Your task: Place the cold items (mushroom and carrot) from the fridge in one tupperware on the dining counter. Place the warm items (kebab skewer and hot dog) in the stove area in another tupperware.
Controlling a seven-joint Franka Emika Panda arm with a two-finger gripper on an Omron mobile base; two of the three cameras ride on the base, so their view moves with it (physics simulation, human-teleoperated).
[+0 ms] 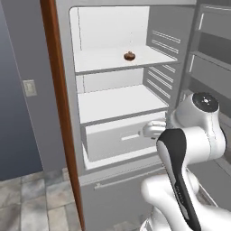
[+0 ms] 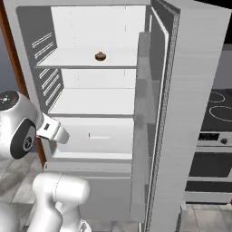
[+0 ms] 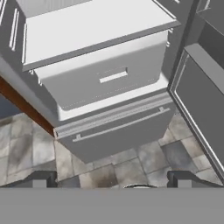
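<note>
At the far left of the left base view a pale light switch sits on the grey wall, and a brown wooden panel runs down just beside the fridge, marking the left edge of its opening. The fridge stands open, its white interior bare on the middle shelf and clear of anything in front of it. The mushroom rests alone on the upper shelf, toward the middle, well apart from the side walls and with open room all round it. Below the shelves, the white drawer with its slot handle is shut, and under it a long bar handle crosses the grey lower front above the tiled floor. The jaws are spread wide and hold nothing, hovering low in front of the drawer and above the floor. To the right, the open fridge door stands edge-on, narrowing the room on that side; beyond it lies a stove with dark rings.
</note>
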